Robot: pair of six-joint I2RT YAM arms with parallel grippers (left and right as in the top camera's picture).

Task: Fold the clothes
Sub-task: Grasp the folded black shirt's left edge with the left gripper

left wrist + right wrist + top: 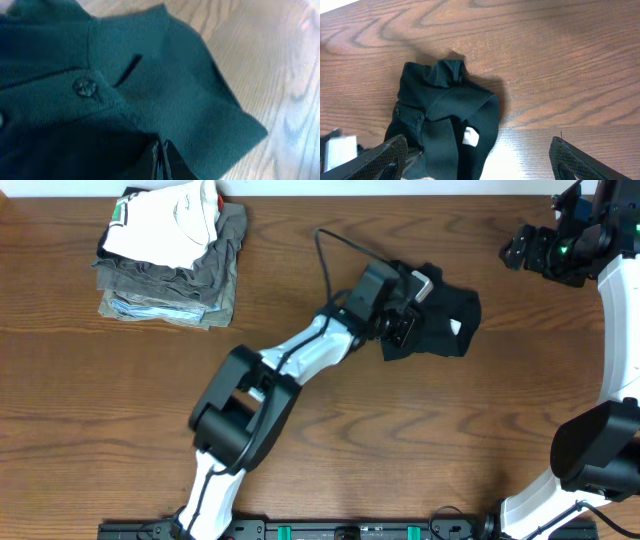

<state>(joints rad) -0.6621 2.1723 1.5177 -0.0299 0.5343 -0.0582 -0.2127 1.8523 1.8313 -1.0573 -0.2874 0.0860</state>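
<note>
While my left fingers [154, 164] lie drawn together at the bottom middle of the left wrist view, with only a thin seam between them and a dark fold of cloth pinched at their tips, my right fingers [581, 161] stand wide apart. One shows in each lower corner of the right wrist view, gripping nothing.

The black garment [448, 310] lies bunched in a small heap just right of centre in the overhead view, on the table [330, 450]. My left arm reaches up from the bottom edge to the heap's left side. Close up, the cloth's edge slants from the top middle down to a blunt corner at the right, and beyond it bare wood fills the upper right of the frame. A button [85, 87] and a buttonhole [127, 70] sit left of centre.

From the right wrist the heap fills the lower left middle, its white tag [469, 136] near the bottom, with open wood above and all along the right.

In the overhead view my right arm hangs at the upper right corner, apart from the cloth, with bare table between. Wide bare wood spreads below the garment. A black cable [321, 255] loops just to its upper left, and the stack of folded clothes [170, 265] sits well apart in the upper left corner.
</note>
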